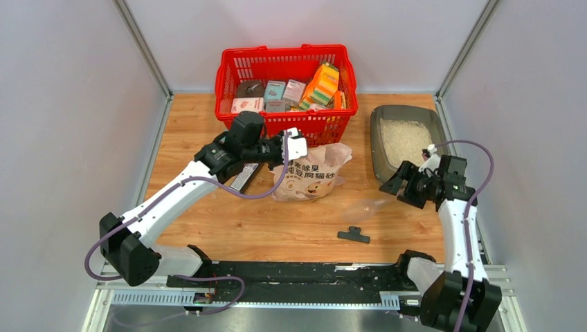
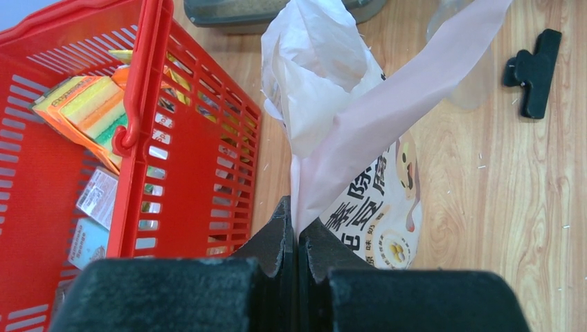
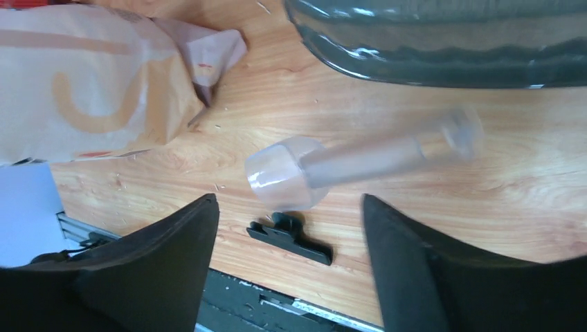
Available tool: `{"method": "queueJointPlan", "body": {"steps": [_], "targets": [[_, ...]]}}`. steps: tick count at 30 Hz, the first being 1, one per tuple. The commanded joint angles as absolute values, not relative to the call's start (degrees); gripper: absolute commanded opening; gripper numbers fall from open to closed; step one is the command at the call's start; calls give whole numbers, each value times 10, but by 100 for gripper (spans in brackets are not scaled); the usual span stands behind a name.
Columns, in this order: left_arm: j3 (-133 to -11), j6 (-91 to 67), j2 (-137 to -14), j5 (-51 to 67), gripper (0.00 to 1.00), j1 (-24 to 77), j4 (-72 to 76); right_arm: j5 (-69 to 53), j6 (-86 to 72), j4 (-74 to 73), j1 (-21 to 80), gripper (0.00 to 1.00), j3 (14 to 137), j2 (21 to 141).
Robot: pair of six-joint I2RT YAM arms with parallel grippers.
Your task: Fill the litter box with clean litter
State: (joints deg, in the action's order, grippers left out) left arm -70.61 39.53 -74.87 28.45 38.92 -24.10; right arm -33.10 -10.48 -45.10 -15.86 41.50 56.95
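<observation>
The basket [image 1: 287, 124] is standing at twelve o'clock on the table [image 1: 201, 228], with packets [image 1: 294, 90] sitting in it. The bag [image 1: 311, 174] is sitting just before it, near the centre. The litter box [image 1: 375, 146] is lying at two o'clock, with the clean litter [image 1: 405, 138] lying in it. The scoop [image 1: 365, 207] is showing at four o'clock from the bag and the clip [image 1: 354, 235] at five o'clock, nearer the front edge.

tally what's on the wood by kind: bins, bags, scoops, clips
bins: 2 (red basket, litter box)
bags: 1 (litter bag)
scoops: 1 (clear scoop)
clips: 1 (black clip)
total: 5
</observation>
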Motion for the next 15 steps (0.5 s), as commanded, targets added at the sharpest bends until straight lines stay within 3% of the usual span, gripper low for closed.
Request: {"method": "queueJointPlan", "body": {"steps": [1, 2, 5, 15], "targets": [[-700, 388, -720, 307, 1, 392, -220, -333, -91, -477, -159, 85, 495, 502], [-699, 386, -721, 306, 1, 392, -221, -339, -74, -473, -155, 92, 504, 492], [-694, 369, -722, 306, 1, 392, -214, -352, -57, -420, -130, 93, 519, 489], [-686, 297, -713, 307, 0, 392, -202, -258, -60, -325, 71, 80, 656, 681]]}}
